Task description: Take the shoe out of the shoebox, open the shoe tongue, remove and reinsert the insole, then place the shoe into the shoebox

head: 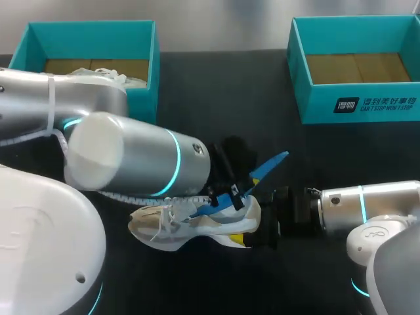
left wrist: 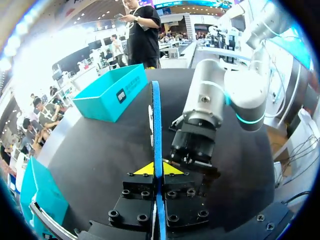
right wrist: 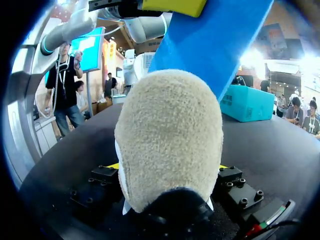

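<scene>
Fingers [left wrist: 144, 169] of the left gripper [left wrist: 158, 171] are pinched narrow on the edge of the blue insole [left wrist: 156, 115], holding it slanted with its lower end at the shoe [head: 190, 223], lower middle of the head view. The right gripper [right wrist: 167, 167] clasps the shoe's heel from both sides, probably to steady it on the table [head: 262, 131] while the insole is pulled out. The shoebox [head: 354, 98] stands open at upper right.

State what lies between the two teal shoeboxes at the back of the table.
Nothing: the head view shows bare black table between the left shoebox and the right shoebox.
</scene>
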You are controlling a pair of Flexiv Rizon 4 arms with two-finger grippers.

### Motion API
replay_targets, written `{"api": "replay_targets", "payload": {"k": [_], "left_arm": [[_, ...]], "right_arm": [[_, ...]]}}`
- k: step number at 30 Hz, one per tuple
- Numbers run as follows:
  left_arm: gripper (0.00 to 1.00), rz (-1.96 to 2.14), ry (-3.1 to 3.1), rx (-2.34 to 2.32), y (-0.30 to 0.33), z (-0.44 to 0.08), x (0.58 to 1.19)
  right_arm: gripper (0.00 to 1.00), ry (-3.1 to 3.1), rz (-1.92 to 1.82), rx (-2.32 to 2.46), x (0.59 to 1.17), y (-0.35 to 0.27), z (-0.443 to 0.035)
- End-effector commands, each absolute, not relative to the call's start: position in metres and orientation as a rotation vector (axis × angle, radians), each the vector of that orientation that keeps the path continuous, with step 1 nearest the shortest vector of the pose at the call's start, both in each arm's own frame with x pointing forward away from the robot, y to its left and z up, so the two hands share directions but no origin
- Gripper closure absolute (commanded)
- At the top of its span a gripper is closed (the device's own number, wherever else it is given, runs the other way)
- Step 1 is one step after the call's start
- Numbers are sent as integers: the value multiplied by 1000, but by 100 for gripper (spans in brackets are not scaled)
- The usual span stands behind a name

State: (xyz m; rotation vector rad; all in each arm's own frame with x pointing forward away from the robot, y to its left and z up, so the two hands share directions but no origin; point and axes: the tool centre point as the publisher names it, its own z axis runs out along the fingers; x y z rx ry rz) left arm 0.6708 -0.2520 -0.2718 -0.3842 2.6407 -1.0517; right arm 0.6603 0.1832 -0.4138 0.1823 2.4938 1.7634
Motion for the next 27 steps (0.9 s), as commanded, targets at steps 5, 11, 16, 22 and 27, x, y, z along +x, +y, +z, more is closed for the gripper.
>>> {"api": "replay_targets", "payload": {"k": [5, 11, 16, 22, 27], "left_arm": [[100, -1249, 2774, -295, -254, -239, 663], [100, -1366, 2808, -225, -260, -209, 650], [100, -1422, 2821, -183, -267, -188, 643], [100, -1460, 2837, -164, -272, -175, 645], [100, -1543, 2920, -153, -274, -165, 657]], "right_arm": [[100, 2499, 1758, 183, 660, 185, -415], [100, 2499, 1758, 183, 660, 185, -415], [100, 2499, 1758, 183, 660, 185, -415], [100, 2499, 1758, 183, 660, 185, -415], [100, 2499, 1758, 183, 660, 185, -415]]}}
